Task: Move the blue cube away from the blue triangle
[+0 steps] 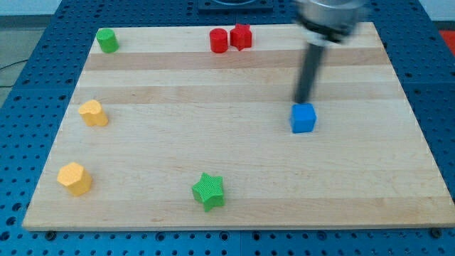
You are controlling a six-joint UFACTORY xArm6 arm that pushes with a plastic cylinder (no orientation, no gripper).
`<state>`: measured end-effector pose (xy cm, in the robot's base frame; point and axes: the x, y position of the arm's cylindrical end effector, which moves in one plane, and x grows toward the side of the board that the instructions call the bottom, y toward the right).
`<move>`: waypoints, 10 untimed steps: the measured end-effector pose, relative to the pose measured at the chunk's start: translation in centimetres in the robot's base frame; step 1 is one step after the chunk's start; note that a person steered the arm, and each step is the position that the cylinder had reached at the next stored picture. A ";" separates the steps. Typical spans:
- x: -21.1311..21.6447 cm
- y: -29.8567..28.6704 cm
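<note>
The blue cube (303,119) sits on the wooden board (234,171), right of the middle. My tip (303,101) is just above the cube's upper edge in the view, very close to it or touching it. The rod rises from there to the arm at the view's top right. No blue triangle shows in the view.
A red cylinder (218,40) and a red star-like block (241,36) sit together at the top middle. A green cylinder (107,40) is at the top left. Two yellow blocks (93,113) (75,178) are at the left. A green star (208,190) is at the bottom middle.
</note>
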<state>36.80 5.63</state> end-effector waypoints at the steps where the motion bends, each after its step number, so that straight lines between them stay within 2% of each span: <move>1: -3.0 -12.0; 2: -3.4 -24.8; 3: -9.5 -35.8; 4: -11.4 -36.1; 5: -16.9 -32.4; 6: -12.6 -28.5; 7: -11.4 -22.5; 8: -12.4 -19.3; 10: 3.5 -18.9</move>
<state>40.29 -13.24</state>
